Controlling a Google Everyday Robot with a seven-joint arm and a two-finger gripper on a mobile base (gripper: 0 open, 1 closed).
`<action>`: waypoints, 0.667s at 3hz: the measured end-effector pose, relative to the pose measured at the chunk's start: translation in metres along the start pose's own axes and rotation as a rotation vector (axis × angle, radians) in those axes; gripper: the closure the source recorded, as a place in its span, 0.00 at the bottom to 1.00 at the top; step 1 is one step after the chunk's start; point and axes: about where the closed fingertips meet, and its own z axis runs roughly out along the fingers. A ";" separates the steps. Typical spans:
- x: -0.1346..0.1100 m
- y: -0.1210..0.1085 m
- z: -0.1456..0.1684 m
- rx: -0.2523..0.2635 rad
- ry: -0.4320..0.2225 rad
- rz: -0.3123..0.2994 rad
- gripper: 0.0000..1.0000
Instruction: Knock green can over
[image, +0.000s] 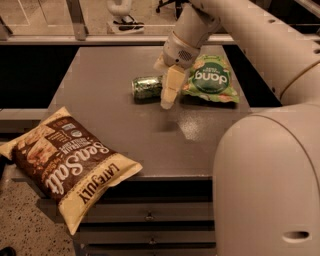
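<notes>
The green can (146, 87) lies on its side on the grey table (110, 115), its silver top facing left. My gripper (169, 95) hangs just right of the can, pointing down, with its pale fingers (171, 86) overlapping the can's right end. The arm reaches in from the upper right.
A flat green "dang" snack bag (211, 78) lies right of the gripper. A large brown Sea Salt chip bag (67, 165) hangs over the table's front left corner. My white arm body (265, 180) fills the lower right. Drawers (150, 216) sit below the table front.
</notes>
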 end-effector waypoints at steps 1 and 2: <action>0.011 0.007 -0.013 0.023 -0.077 0.053 0.00; 0.021 0.011 -0.022 0.039 -0.131 0.093 0.00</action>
